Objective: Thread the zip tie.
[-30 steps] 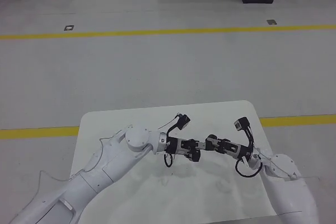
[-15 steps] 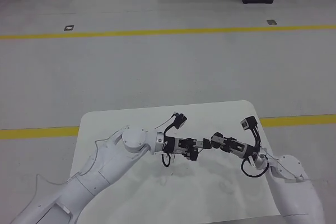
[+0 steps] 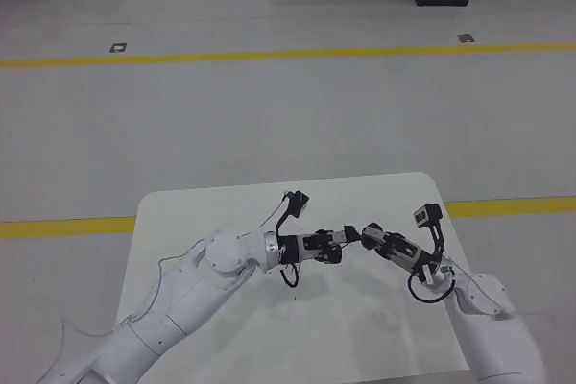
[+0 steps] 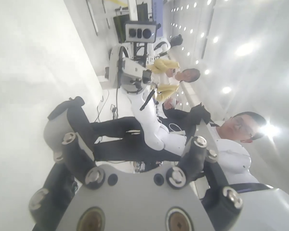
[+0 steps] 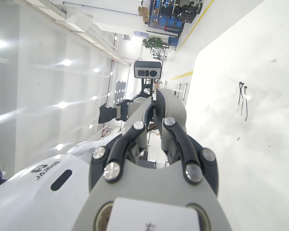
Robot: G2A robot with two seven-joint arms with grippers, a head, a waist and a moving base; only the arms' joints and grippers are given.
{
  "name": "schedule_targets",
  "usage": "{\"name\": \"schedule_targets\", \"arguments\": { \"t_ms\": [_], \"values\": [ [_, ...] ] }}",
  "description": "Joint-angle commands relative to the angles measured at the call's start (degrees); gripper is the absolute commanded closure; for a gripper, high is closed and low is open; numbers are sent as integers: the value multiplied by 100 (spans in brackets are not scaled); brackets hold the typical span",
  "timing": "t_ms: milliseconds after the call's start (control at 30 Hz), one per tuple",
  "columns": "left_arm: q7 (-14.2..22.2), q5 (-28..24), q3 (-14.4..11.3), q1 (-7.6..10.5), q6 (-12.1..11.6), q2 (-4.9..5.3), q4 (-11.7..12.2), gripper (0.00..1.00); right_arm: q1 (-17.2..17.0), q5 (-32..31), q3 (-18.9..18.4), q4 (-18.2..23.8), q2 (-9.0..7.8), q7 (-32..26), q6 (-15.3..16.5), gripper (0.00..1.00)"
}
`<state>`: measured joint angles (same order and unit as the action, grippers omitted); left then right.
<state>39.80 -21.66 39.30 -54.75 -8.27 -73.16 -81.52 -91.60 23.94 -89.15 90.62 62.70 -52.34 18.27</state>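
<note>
Over the middle of the white table [image 3: 202, 221] my two grippers meet tip to tip. My left gripper [image 3: 344, 237] is open; in its wrist view its black fingers [image 4: 69, 106] stand wide apart around the left gripper [image 4: 134, 105] centre, facing the right arm [image 4: 144, 121]. My right gripper [image 3: 371, 234] has its grey fingers [image 5: 139, 111] pressed together, the right gripper [image 5: 154, 98] tip pointing at the left arm's hand. I cannot see anything between them. Several black zip ties [image 5: 243, 97] lie loose on the table [image 5: 255, 49] below.
The table's rounded far edge [image 3: 298, 184] borders grey floor with yellow lines [image 3: 58, 228]. People stand in the room behind, away from the table. Bare tabletop lies on either side of the arms.
The point where the grippers meet has drifted slightly right and toward the table's far edge. The left arm's elbow has pulled back toward the near side.
</note>
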Motion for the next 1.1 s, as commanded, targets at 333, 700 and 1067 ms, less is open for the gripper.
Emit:
{"name": "schedule_targets", "arguments": {
  "t_ms": [333, 700, 1067],
  "values": [
    [-384, -12, 1, -125, 34, -21, -77, 0, -83, -57, 90, 85, 21, 372, 72, 100],
    [-588, 81, -23, -133, 170, -48, -100, 0, -158, -180, 117, 132, 19, 507, 87, 100],
    [-893, 155, 30, -288, 295, -58, -252, 0, -235, -262, 214, 307, 73, 1249, 122, 100]
  ]
}}
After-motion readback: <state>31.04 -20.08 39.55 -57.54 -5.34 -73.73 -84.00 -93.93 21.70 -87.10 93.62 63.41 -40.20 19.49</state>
